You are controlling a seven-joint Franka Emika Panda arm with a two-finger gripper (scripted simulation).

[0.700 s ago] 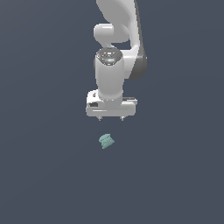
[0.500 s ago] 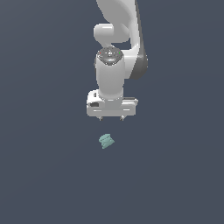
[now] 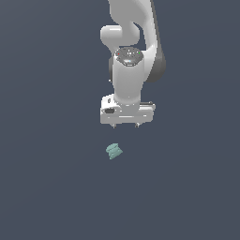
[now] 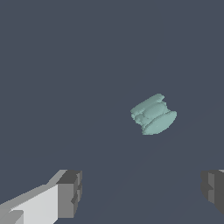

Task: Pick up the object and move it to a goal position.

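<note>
Gripper (image 3: 124, 125) of mine hangs above the floor with its jaws spread wide, and it holds nothing. In the wrist view my two dark fingertips (image 4: 70, 193) stand far apart, with only bare floor between them.

In the exterior view the object (image 3: 114, 151), a small pale teal piece with a ridged, notched outline, lies on the dark floor (image 3: 47, 187) at about 7 o'clock from my gripper, near but not touching it. It lies apart from both fingertips, not yet between them.

I judge that I am in the approach step, before any grasp. For the next move I would need to bring the fingers over the piece so that it sits between them, then descend and close. Because the piece is much smaller than my hand, the centring must be careful.

I see no container anywhere, and no mark for the goal position.
</note>
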